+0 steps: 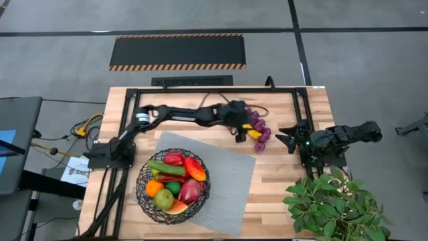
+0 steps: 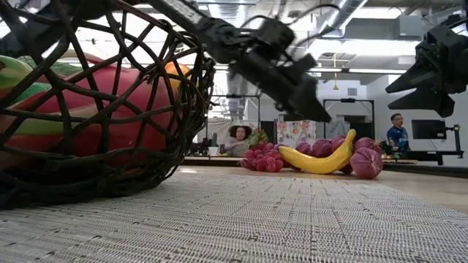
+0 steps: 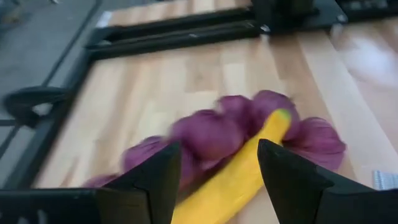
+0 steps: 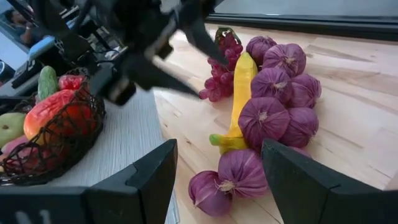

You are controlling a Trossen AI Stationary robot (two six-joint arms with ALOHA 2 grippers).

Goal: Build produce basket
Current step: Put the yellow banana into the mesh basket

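Above the yellow toy banana (image 3: 236, 174) on the wooden worktop (image 1: 287, 181), the left gripper (image 3: 214, 168) hovered with jaws spread to straddle it; the right gripper (image 4: 217, 174), jaws spread, waited nearby.

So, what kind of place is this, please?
Probably a robotics lab or workshop: a wooden table with a black frame carrying the arms, a hazard-striped floor mat, and people at desks under exposed ceiling ducts.
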